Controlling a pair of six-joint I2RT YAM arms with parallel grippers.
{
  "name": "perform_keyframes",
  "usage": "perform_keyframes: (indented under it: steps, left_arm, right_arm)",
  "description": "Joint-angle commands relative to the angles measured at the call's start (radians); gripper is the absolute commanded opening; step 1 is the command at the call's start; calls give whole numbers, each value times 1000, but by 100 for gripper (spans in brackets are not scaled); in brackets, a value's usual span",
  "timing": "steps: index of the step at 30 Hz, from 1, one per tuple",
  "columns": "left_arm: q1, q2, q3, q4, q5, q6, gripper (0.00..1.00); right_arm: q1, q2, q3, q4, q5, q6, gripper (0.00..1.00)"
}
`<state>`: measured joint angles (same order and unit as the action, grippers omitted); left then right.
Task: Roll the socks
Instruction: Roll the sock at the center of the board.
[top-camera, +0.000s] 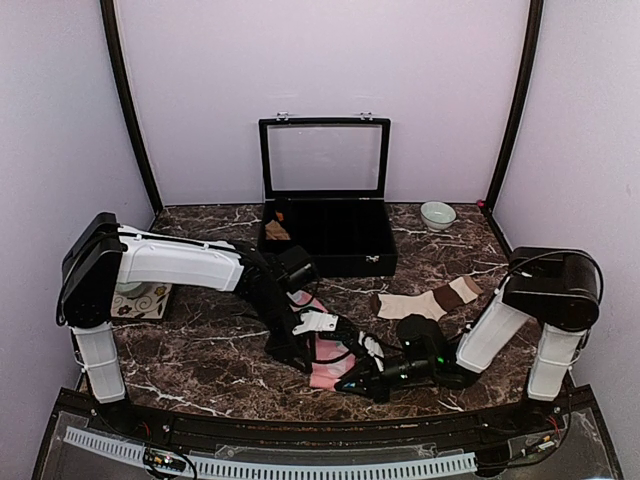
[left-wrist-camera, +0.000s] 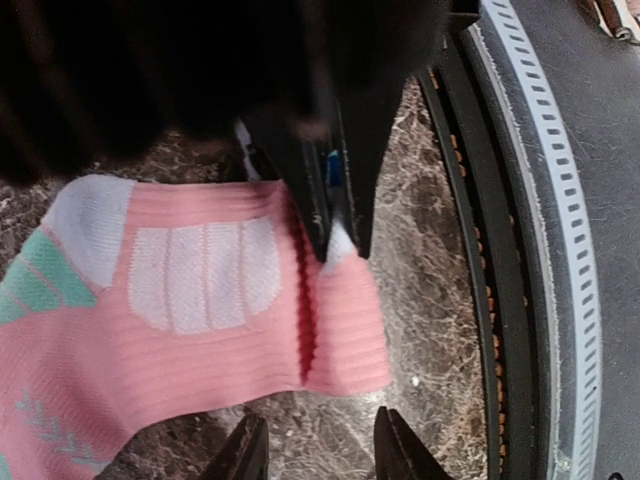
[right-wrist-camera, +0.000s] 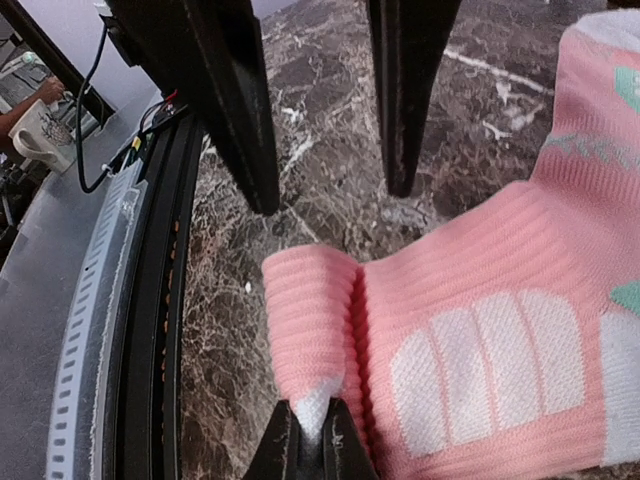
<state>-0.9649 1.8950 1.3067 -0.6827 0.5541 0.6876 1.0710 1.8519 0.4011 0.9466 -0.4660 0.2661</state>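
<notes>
At the near edge of the bench (top-camera: 200, 350), the right hand (right-wrist-camera: 310, 440) is clamped on the folded cuff (right-wrist-camera: 310, 330) of the pink sock (right-wrist-camera: 480, 330), apparently so rolling can begin. The left hand (left-wrist-camera: 318, 445) is poised part-open, empty, just beside it. The cream-beige sock (top-camera: 430, 298) lies well apart.

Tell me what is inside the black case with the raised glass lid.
A small tan-brown bundle lies at the left end of the black case. The rest of its interior is too dark to make out.
</notes>
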Motion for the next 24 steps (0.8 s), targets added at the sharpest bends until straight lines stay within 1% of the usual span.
perform_keyframes:
  steps: [1, 5, 7, 9, 11, 13, 14, 16, 18, 20, 22, 24]
  left_arm:
    - [-87, 3, -22, 71, -51, 69, 38]
    - [-87, -10, -21, 52, -37, 65, 38]
    - [-77, -42, -57, 72, -35, 27, 38]
    - [-32, -69, -111, 126, -21, -37, 42]
    - [32, -80, -149, 153, -15, -96, 43]
    - [85, -110, -186, 189, -3, -112, 43]
    - [93, -139, -207, 205, -6, -99, 43]
    - [78, -188, -232, 222, -8, -59, 44]
    - [34, -211, -225, 216, -22, -18, 44]
    - [-19, -195, -195, 193, -45, 14, 43]
    - [-69, -165, -153, 163, -55, 19, 42]
    - [-107, -140, -126, 157, -69, 23, 41]
  right_arm:
    - [-34, 91, -16, -398, 6, 113, 0]
    - [-43, 90, -20, -404, 8, 123, 0]
    - [-43, 78, -34, -378, 12, 130, 0]
    - [-45, 66, -46, -362, 20, 130, 0]
    - [-44, 71, -39, -382, 23, 119, 0]
    - [-45, 84, -30, -392, 17, 122, 0]
    - [-46, 89, -24, -397, 10, 127, 0]
    - [-47, 99, -9, -411, 4, 144, 0]
    - [-50, 107, 5, -423, -3, 163, 0]
    - [-53, 112, 5, -407, -9, 187, 0]
    - [-61, 115, -10, -372, -14, 217, 0]
    - [-69, 124, -12, -377, -20, 231, 0]
